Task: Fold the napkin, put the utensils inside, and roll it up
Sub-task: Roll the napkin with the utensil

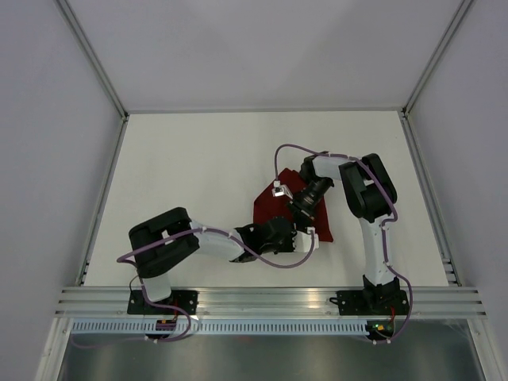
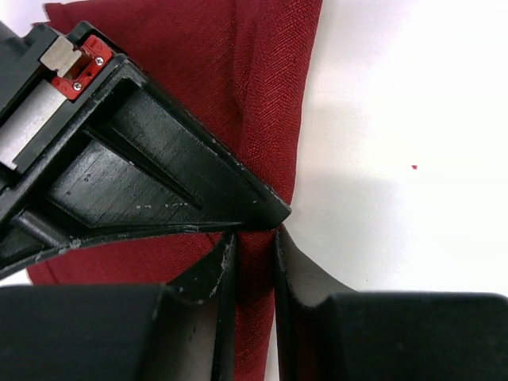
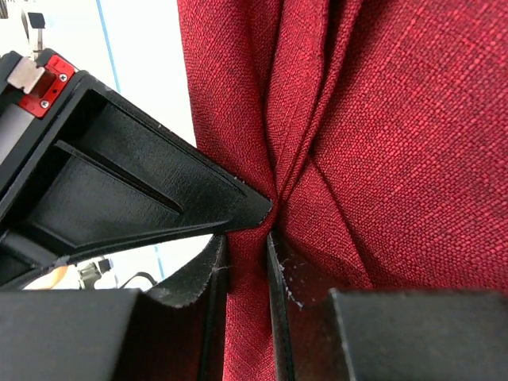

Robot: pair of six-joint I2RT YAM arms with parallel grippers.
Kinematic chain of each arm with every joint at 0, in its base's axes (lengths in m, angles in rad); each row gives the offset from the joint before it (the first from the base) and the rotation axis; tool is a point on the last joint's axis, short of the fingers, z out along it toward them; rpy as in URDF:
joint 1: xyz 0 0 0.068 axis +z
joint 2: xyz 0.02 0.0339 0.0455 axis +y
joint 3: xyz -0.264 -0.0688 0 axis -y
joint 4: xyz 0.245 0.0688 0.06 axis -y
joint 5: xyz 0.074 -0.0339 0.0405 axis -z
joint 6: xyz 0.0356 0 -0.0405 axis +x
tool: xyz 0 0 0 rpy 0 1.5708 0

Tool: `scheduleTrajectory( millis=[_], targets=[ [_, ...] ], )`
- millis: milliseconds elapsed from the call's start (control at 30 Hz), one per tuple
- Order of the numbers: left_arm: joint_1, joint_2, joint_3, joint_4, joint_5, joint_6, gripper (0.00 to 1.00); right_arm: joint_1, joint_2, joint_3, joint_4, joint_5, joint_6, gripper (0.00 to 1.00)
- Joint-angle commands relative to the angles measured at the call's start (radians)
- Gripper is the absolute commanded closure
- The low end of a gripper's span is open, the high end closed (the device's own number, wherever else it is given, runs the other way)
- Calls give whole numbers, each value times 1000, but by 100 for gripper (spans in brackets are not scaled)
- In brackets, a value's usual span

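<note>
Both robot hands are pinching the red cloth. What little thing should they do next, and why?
Probably the right hand should let go of the napkin while the left keeps hold of it. The left pincer and right pincer are each shut on it, and it looks creased and bunched at the right pincer, so it is not lying smooth.

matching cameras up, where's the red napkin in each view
Top external: the napkin lies right of centre on the table.
Left wrist: it fills the upper left and middle, pinched in the left gripper.
Right wrist: it fills the middle and right, bunched in the right gripper.
Shared landmark: the two grippers pinching it, both in the top view, one in each wrist view.
</note>
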Motion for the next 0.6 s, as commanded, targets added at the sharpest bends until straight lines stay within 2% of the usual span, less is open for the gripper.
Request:
scheduleTrajectory(
  millis=[0,67,167,267,567],
  targets=[
    [46,28,59,-182,157,-85,97,3,40,-2,158,163,-35,75],
    [64,28,83,-234,244,-109,98,-5,12,-2,164,152,-27,63],
    [101,43,120,-315,345,-140,98,-33,-43,10,158,125,-14,53],
    [141,58,161,-363,444,-169,98,-80,-109,38,141,88,-2,48],
    [252,129,249,-452,689,-247,98,-309,-318,27,130,-126,-11,44]
  ],
)
